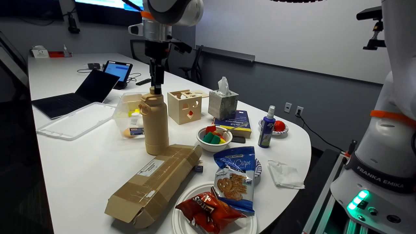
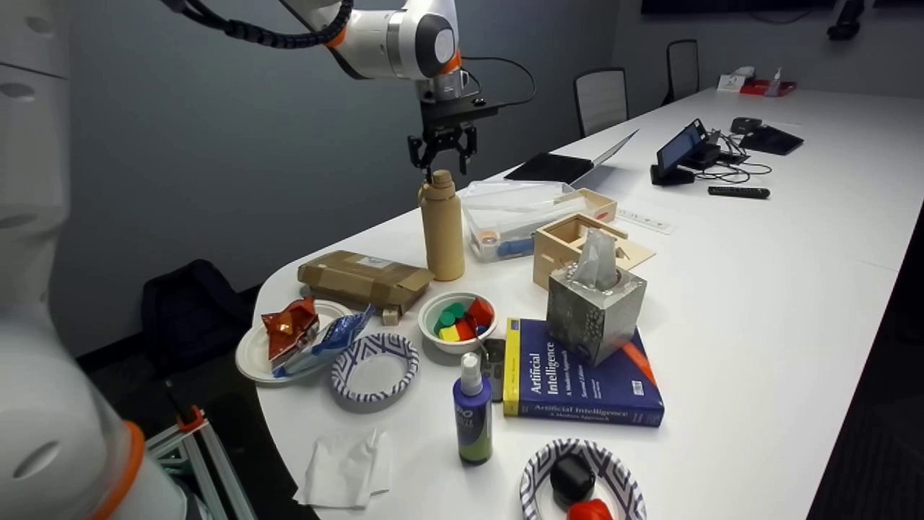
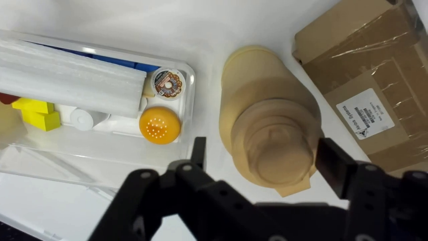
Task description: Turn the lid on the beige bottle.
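Note:
The tall beige bottle point(image 1: 156, 126) stands upright on the white table in both exterior views point(image 2: 442, 235). Its round beige lid point(image 2: 442, 179) is on top. In the wrist view the bottle point(image 3: 250, 87) is seen from above, with the lid point(image 3: 284, 164) nearest the camera. My gripper point(image 3: 264, 157) is open, with its fingers either side of the lid. The right finger in this view is close to the lid; I cannot tell if it touches. The left finger is well apart from it. In an exterior view the gripper point(image 1: 157, 88) partly hides the lid.
A long brown cardboard box point(image 1: 159, 185) lies close beside the bottle's base. A clear plastic bin point(image 3: 192, 100) with toys stands on the other side. A wooden shape box point(image 1: 184, 109), a tissue box point(image 2: 595, 310) and a bowl of blocks point(image 2: 433, 336) are nearby.

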You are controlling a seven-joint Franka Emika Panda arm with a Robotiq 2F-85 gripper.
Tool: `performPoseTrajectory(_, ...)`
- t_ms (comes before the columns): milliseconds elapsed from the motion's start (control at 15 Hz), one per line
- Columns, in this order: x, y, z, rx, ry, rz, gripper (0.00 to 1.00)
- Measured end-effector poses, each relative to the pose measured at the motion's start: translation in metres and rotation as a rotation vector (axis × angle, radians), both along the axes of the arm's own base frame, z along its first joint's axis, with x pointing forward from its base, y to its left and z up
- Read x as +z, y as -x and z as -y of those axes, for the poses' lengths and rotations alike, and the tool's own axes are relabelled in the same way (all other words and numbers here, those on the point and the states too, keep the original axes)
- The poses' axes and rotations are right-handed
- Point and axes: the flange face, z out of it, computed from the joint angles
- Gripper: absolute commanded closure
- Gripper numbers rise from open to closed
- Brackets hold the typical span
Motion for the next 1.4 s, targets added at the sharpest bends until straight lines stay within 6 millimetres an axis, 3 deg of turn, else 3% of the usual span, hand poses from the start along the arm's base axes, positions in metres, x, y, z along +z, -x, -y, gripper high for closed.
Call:
performPoseTrajectory(333,0.0004,-0.001,-0.0011,0.002,0.007,-0.019,0.57)
performPoseTrajectory(467,0.0028,-0.001,-0.002,0.003,0.008,-0.023,0.53)
performPoseTrajectory(733,0.0033,-0.0001,-0.0014,0.003,0.016,-0.039,0.54)
performPoseTrajectory(867,0.0037,0.0001,-0.0011,0.011,0.02,-0.043,0.78)
performPoseTrajectory(1400,0.0023,0.0001,0.0,0.101,0.033,-0.051,0.78)
